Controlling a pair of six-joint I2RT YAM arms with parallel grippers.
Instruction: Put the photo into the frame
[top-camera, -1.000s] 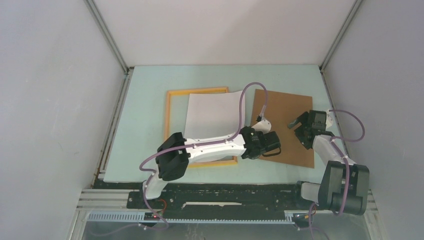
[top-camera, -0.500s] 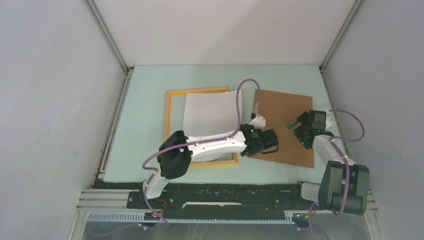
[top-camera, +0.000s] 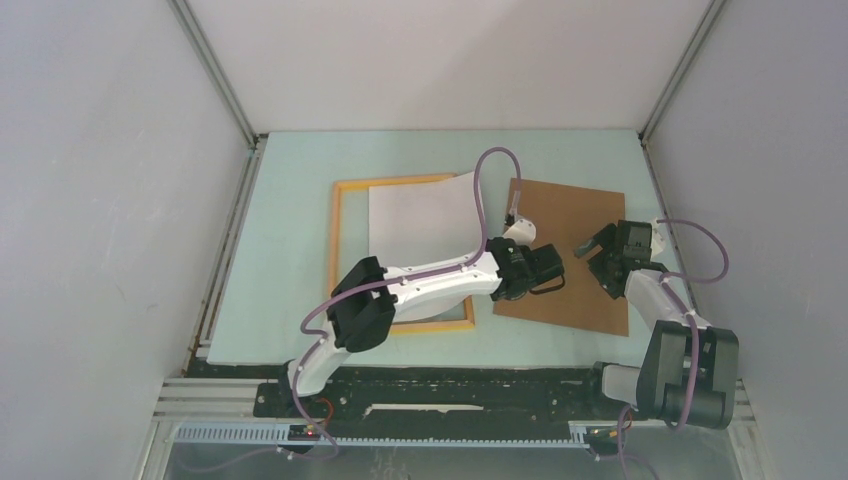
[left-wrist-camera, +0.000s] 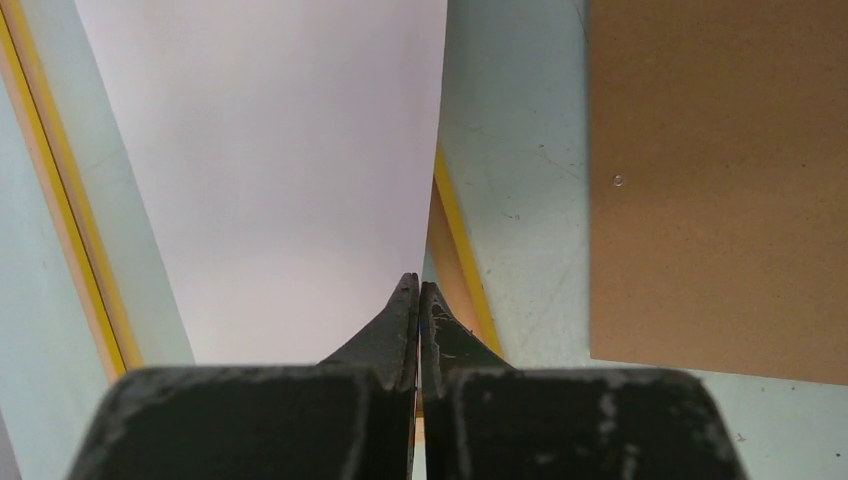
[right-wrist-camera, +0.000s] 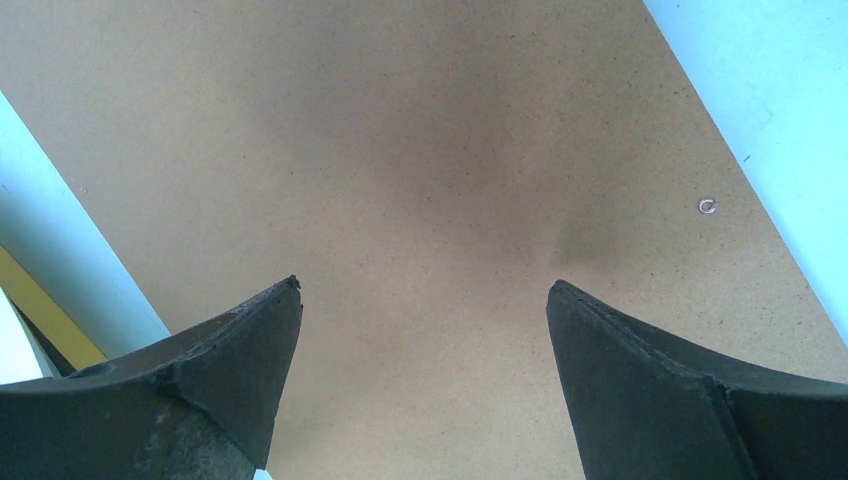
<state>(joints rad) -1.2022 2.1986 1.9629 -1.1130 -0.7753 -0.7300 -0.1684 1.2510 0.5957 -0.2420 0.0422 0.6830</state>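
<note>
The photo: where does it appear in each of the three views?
Top external: the photo, white back up, centre, over the frame's right part.
Left wrist: the photo fills the upper left and centre.
Right wrist: only a white sliver at the lower left edge, perhaps it.
Shared landmark: the brown board.

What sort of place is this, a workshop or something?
Probably a robot test booth: plain white walls box in a green table, two robot arms sit at its near edge, with a frame, photo and brown board as props.
</note>
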